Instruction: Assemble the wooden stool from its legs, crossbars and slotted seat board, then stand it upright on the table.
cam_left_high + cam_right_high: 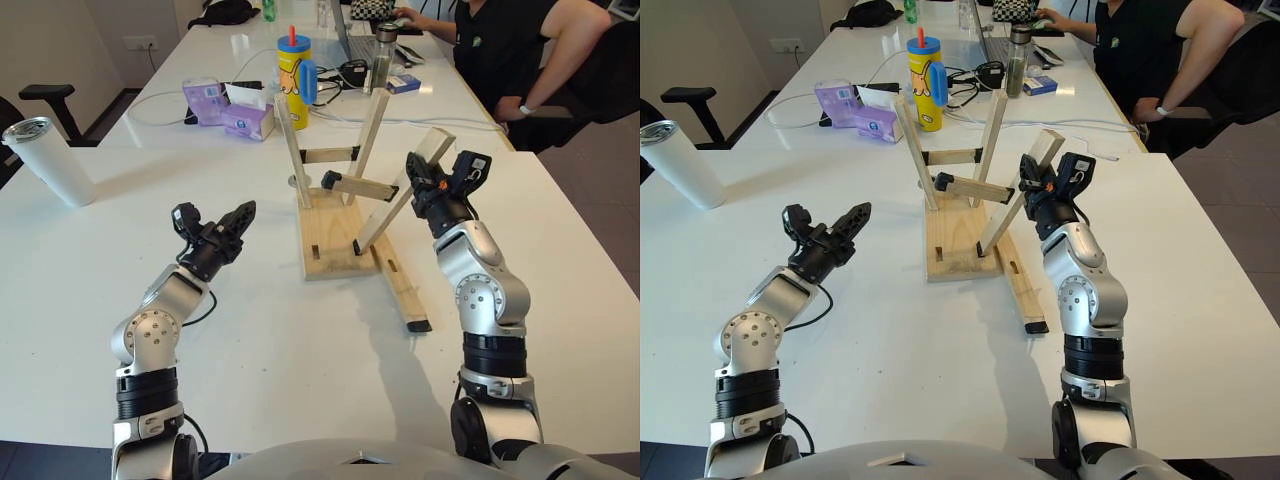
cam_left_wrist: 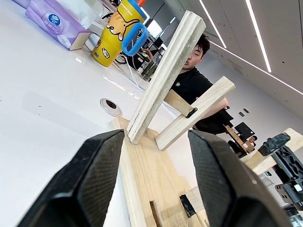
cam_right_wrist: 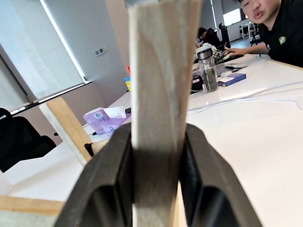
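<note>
Though about half built, rests upside down on the desk (image 1: 250,350): seat board (image 1: 335,255) flat, two legs (image 1: 293,150) and crossbars (image 1: 330,155) slotted in. Right jaws clenched on third leg (image 1: 385,220); left jaws released, well apart. Probably left to do: last leg (image 1: 405,290) lying beside board, then upending.

We find no word or number that we can read with any certainty. The purple tissue pack (image 2: 54,21) on the table (image 2: 47,71) bears a round blue label with white print, too small for us to make out. The yellow cup (image 2: 111,38) carries a cartoon figure, and we can tell no lettering on it. The small blue box (image 1: 404,84) farther back shows pale marks that stay blurred to us.
</note>
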Controlling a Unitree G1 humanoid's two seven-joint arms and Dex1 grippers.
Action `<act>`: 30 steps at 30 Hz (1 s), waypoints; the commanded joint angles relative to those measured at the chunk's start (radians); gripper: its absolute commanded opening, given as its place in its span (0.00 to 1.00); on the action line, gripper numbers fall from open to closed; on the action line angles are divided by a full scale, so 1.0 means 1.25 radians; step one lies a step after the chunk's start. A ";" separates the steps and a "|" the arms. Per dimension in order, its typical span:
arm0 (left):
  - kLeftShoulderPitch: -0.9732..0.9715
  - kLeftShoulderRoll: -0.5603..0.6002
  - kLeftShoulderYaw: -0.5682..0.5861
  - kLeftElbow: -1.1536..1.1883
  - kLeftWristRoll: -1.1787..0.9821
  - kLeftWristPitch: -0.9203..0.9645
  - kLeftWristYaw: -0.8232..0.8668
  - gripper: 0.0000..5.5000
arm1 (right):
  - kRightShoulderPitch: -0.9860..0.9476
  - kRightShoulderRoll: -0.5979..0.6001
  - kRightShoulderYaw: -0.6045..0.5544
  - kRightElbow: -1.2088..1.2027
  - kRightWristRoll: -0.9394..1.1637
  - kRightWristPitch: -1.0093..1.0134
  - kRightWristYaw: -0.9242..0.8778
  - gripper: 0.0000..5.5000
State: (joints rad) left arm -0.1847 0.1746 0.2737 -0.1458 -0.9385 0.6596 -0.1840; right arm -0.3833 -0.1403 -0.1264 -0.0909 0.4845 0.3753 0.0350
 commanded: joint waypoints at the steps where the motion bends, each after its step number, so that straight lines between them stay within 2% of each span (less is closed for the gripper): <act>1: 0.004 -0.004 -0.004 -0.011 0.008 0.011 0.008 0.45 | 0.045 -0.015 0.034 0.095 -0.109 -0.095 0.025 0.19; 11: 0.002 -0.012 -0.006 -0.016 0.011 0.019 0.010 0.45 | 0.125 -0.007 0.061 0.119 -0.178 -0.233 0.071 0.19; 18: -0.005 -0.003 -0.003 -0.011 0.010 0.030 0.004 0.45 | 0.080 0.015 0.054 0.047 -0.151 -0.170 0.046 0.19; 19: -0.007 -0.003 -0.003 -0.011 0.010 0.031 0.005 0.45 | 0.064 0.016 0.049 0.033 -0.147 -0.156 0.041 0.26; 24: -0.010 -0.001 -0.004 -0.009 0.014 0.037 0.002 0.45 | -0.019 0.014 0.014 -0.024 -0.131 -0.092 0.006 0.38; 30: -0.011 0.000 -0.003 -0.008 0.016 0.038 0.000 0.45 | -0.146 -0.005 -0.035 -0.091 -0.120 -0.042 -0.033 0.38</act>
State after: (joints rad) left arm -0.1889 0.1663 0.2707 -0.1553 -0.9296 0.6988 -0.1817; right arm -0.4912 -0.1274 -0.1396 -0.1673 0.3242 0.3001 0.0191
